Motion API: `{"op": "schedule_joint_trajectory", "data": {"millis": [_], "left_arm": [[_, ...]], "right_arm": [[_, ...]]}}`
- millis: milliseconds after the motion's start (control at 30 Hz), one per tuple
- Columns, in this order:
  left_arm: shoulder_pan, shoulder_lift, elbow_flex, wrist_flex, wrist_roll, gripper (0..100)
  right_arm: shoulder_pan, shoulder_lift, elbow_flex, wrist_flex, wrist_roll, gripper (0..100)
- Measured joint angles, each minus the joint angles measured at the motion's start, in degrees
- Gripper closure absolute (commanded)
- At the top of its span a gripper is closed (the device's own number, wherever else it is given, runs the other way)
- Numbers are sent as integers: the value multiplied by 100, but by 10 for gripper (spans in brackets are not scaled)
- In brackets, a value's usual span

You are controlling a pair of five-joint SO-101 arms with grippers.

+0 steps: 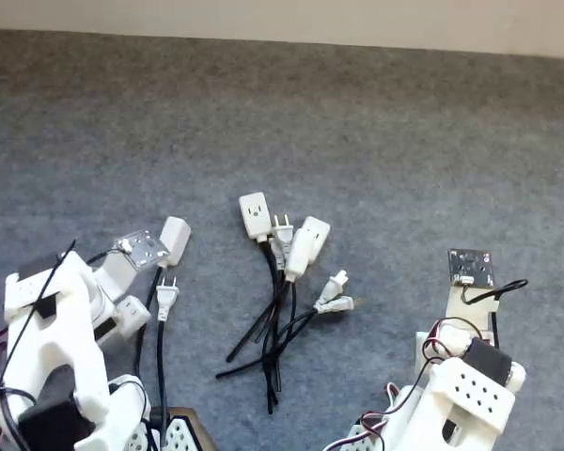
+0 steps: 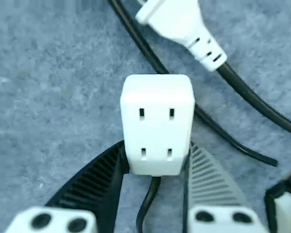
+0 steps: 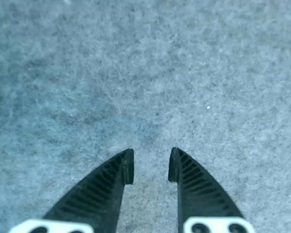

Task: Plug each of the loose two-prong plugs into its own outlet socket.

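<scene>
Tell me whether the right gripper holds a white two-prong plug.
No: the right gripper is empty, bare grey carpet showing between its fingers.

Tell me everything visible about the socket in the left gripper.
The socket is a white, plastic-looking block with rounded corners and two pairs of empty slots on its upper face. A black cord leaves its gripper-side end. It is clamped at that end between the left gripper's fingers, grey carpet beneath; nothing is plugged in.
</scene>
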Motion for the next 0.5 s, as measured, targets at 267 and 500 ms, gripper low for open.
{"op": "schedule_joint_trajectory", "data": {"millis": [267, 500], "left_arm": [[290, 18, -1495, 1477, 0, 996], [1363, 18, -1978, 3007, 0, 996]], "right_arm": [[0, 0, 0, 0, 0, 871], [-53, -9, 334, -246, 0, 871]]}}
